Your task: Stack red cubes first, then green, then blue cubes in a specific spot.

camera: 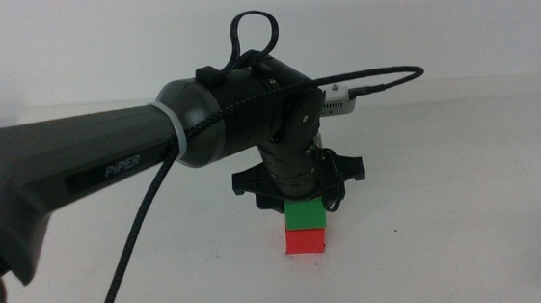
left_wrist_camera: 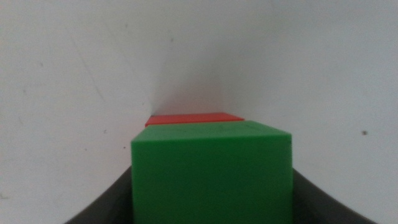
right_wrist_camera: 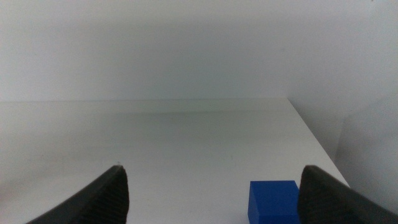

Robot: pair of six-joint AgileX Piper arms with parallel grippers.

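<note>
The white worktop point(camera: 449, 205) carried the red cube point(camera: 306, 241). The left tool point(camera: 304, 205) gripped the green cube point(camera: 305, 214) on it; off-centre release risked toppling. The right tool point(right_wrist_camera: 211, 193) waited, jaws apart, near the blue cube point(right_wrist_camera: 273, 200).

We see matt plastic-looking cubes, red point(camera: 306, 242), green point(camera: 305, 214), blue point(right_wrist_camera: 273, 200), on a smooth white counter point(camera: 449, 205).

Dark grey left arm point(camera: 107, 164), white "PIPER" lettering, braided black cable point(camera: 137, 239), white cable tie.
</note>
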